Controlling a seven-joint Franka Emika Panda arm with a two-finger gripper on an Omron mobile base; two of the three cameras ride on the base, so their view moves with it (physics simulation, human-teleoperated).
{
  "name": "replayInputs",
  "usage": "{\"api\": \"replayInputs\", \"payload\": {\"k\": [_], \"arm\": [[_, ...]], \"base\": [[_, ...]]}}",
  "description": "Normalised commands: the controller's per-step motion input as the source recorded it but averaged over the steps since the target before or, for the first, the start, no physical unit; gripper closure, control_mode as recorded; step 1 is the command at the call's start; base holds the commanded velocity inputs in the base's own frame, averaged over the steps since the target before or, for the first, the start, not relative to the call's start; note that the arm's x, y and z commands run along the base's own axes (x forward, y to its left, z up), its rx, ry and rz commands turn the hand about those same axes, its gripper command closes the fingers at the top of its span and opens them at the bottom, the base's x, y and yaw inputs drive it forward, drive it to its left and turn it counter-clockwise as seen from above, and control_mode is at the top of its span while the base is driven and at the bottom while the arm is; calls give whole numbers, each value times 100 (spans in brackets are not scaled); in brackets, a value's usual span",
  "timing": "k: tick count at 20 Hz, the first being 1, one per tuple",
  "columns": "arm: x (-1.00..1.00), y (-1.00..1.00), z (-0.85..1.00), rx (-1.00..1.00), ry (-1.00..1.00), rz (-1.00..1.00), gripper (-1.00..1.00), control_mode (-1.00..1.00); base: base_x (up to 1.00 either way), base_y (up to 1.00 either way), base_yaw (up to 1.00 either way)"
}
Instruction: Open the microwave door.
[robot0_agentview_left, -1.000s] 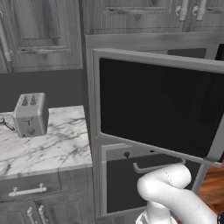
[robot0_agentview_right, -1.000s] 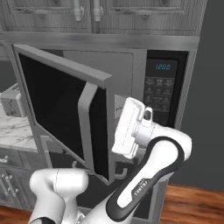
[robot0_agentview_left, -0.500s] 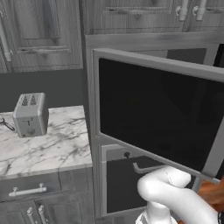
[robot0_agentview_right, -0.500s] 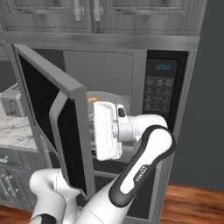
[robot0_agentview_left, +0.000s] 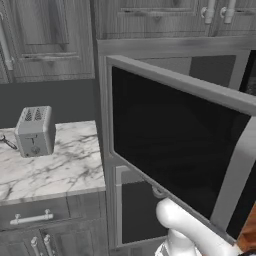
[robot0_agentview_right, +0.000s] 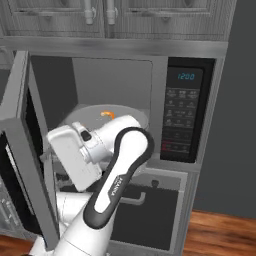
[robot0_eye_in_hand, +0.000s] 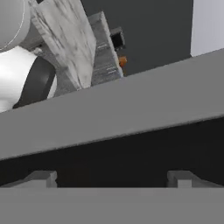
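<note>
Microwave door (robot0_agentview_left: 175, 145) swung well out from the microwave (robot0_agentview_right: 150, 107), hinged on its left side; black glass faces the left base view, the grey bar handle (robot0_agentview_left: 235, 180) at the door's free edge. In the right base view the door (robot0_agentview_right: 30, 165) stands nearly edge-on, left of the open cavity (robot0_agentview_right: 110, 85).

Inside the cavity: round grey turntable (robot0_agentview_right: 85, 114) with a small orange item (robot0_agentview_right: 106, 114) on it. Control strip (robot0_agentview_right: 184, 112) right of the cavity, display lit.

Gripper (robot0_eye_in_hand: 111, 179): two finger tips (robot0_eye_in_hand: 41, 178) set wide apart, nothing between them, sitting close against the door's dark inner face (robot0_eye_in_hand: 131, 153); contact cannot be told. White hand (robot0_agentview_right: 75, 157) sits just right of the door's inner side.

Toaster (robot0_agentview_left: 34, 131) on the marble counter (robot0_agentview_left: 55, 167), left of the door.
</note>
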Motion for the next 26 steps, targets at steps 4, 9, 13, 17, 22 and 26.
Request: {"api": "replayInputs", "payload": {"k": [4, 9, 13, 17, 22, 26], "arm": [[-100, 76, -8, 0, -57, 12, -100, -100], [-43, 77, 0, 6, -49, 2, -100, -100], [49, 73, 0, 18, -27, 0, -100, -100], [87, 90, -2, 18, -20, 0, -100, -100], [94, 95, -7, 12, -28, -1, -100, -100], [61, 100, -7, 9, -35, -2, -100, -100]], "base": [[0, 0, 0], [0, 0, 0], [0, 0, 0], [0, 0, 0], [0, 0, 0], [0, 0, 0]]}}
